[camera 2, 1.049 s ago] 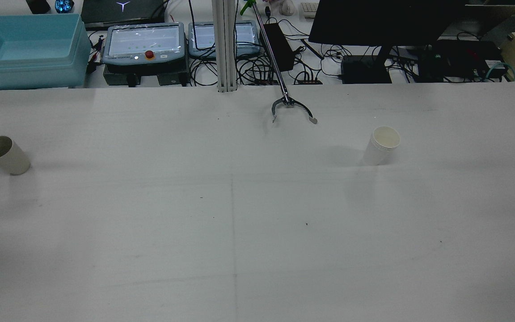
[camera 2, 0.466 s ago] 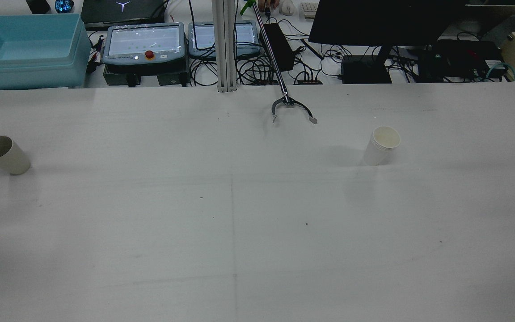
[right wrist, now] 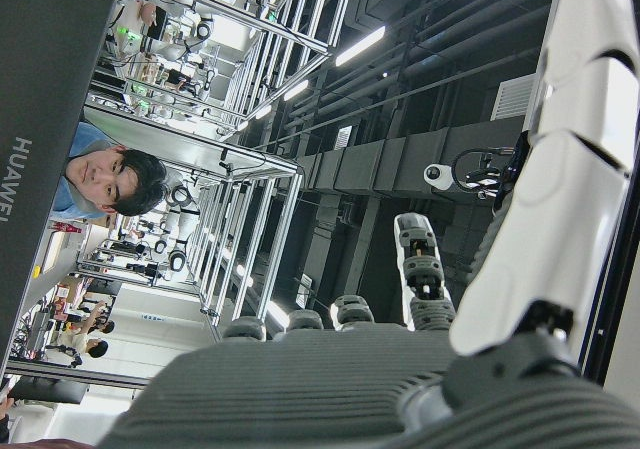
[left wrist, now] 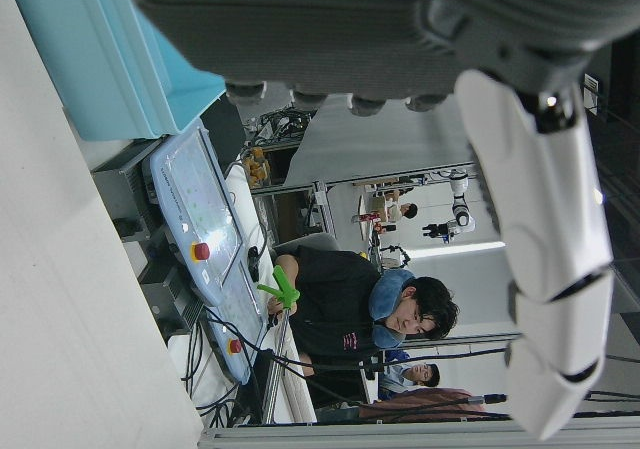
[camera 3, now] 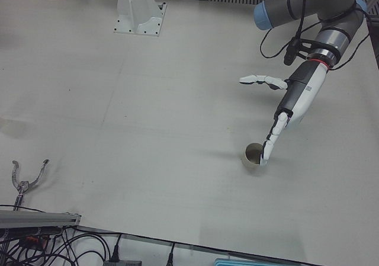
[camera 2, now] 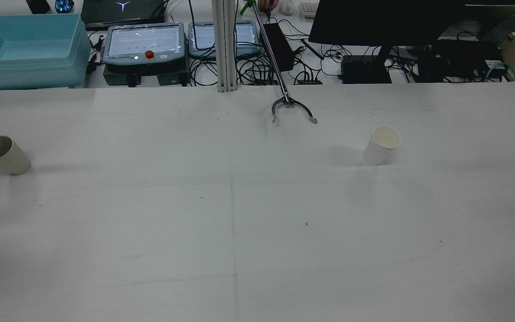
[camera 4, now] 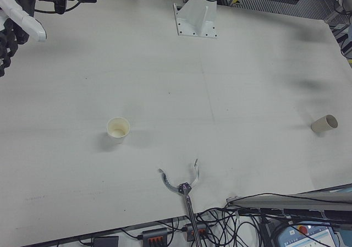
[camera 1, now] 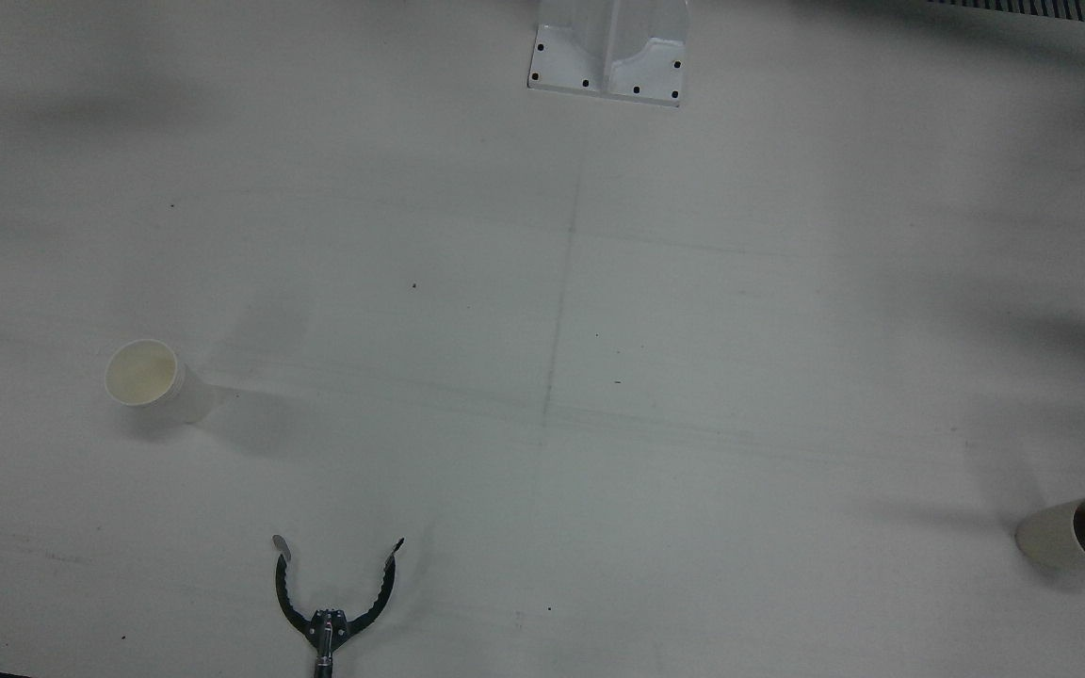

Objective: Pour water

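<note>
A white paper cup (camera 2: pixel 382 145) stands on the right half of the table (camera 2: pixel 239 232); it also shows as the white cup (camera 1: pixel 152 379) and the white cup (camera 4: pixel 117 129). A beige cup (camera 2: pixel 5 154) stands near the table's left edge, also seen as the beige cup (camera 1: pixel 1079 535). In the left-front view my left hand (camera 3: pixel 284 109) hangs open over the beige cup (camera 3: pixel 254 157), fingers (camera 3: pixel 271 141) pointing mostly sideways high above the table and holding nothing. My right hand (camera 4: pixel 22 10) is open, raised at the table's far corner, well away from the white cup.
A reacher-grabber tool (camera 2: pixel 291 107) with open claws rests on the operators' edge of the table, also seen as the grabber (camera 1: pixel 331 593). A person (left wrist: pixel 350 304) holds its green handle. A blue bin (camera 2: pixel 27 49), teach pendants (camera 2: pixel 143 42) and cables lie beyond that edge.
A small dark part at the rear view's right edge has slipped out of frame. Both cups and the grabber stay where they were.
</note>
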